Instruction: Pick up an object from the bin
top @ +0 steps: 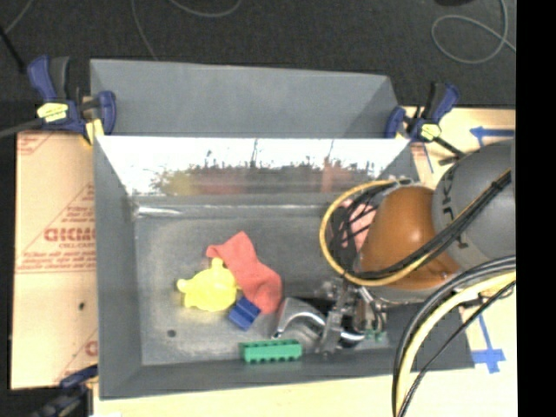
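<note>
My gripper [337, 324] reaches low into the bin's front right part, with its silvery metal finger on the left. A green comb-like toothed piece [270, 352] lies in front of that, by the front wall. A blue block [244, 313] sits a little further left.
Left of centre lie a pink-red cloth [252, 270] and a yellow duck-shaped toy [209, 288], touching each other. The arm with its orange cover and looped cables hangs over the bin's right side. Bare floor stretches along the back and far left.
</note>
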`<state>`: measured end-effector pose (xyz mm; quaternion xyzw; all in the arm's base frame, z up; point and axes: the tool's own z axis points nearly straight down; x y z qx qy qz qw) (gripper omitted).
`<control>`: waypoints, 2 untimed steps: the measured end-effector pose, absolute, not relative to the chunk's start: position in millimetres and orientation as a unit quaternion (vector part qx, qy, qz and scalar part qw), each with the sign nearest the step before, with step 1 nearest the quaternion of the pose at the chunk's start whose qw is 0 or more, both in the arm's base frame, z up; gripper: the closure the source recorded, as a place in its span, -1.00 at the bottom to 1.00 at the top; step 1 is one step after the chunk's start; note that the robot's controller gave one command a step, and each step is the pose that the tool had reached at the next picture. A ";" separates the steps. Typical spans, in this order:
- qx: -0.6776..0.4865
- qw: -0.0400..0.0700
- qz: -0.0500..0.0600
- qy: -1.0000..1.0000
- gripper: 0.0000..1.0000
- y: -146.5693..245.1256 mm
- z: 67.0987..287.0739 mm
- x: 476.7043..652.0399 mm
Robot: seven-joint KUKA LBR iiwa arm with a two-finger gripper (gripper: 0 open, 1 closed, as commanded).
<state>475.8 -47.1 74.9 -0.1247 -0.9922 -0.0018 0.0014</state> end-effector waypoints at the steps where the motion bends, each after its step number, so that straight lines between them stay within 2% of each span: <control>1: -0.124 0.001 -0.002 -0.992 1.00 -47.1 82.8 476.2; 2: -0.124 0.001 -0.002 -0.992 1.00 -47.4 87.5 476.0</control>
